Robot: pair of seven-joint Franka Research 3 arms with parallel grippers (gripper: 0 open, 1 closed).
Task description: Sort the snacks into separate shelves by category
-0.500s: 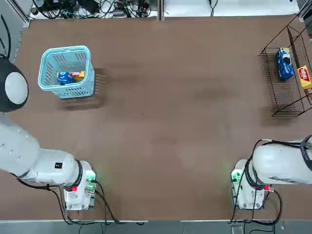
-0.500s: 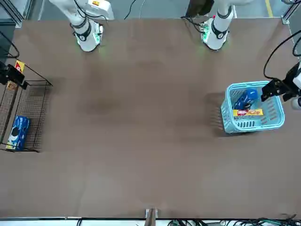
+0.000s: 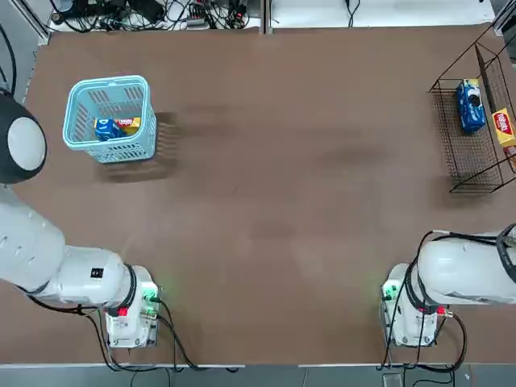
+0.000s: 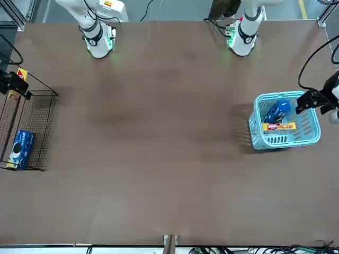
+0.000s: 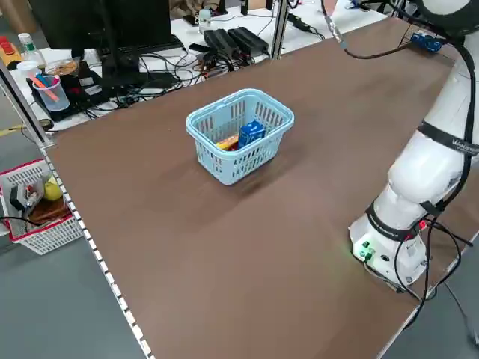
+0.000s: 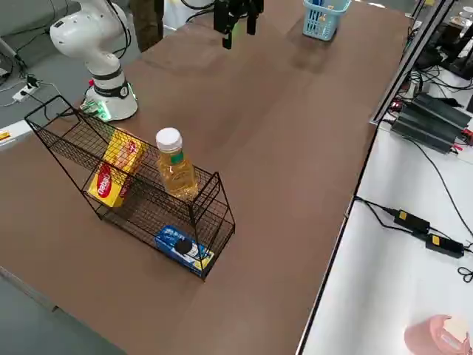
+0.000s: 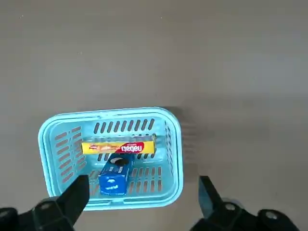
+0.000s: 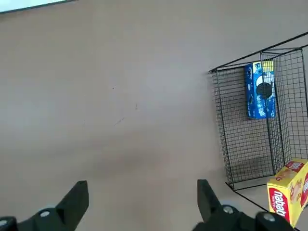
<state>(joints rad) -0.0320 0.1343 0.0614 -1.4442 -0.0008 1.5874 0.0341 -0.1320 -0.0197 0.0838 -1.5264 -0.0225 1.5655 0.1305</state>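
Brown tabletop (image 3: 274, 201) is mostly bare. I see the light-blue basket (image 7: 45, 144) with one blue packet (image 7: 114, 175) and one yellow packet (image 7: 118, 147) inside. The wire rack (image 6: 211, 192) already has a blue packet (image 6: 183, 248) on its low tier and a yellow one (image 6: 114, 174) higher, beside a bottle (image 6: 174, 164). Both jaws stand wide open and empty; the left gripper (image 7: 142, 192) hangs above the basket, the right gripper (image 8: 142, 197) near the rack. I judge the packets light, stiff, a bit slippery; I would take hold across the narrow sides.
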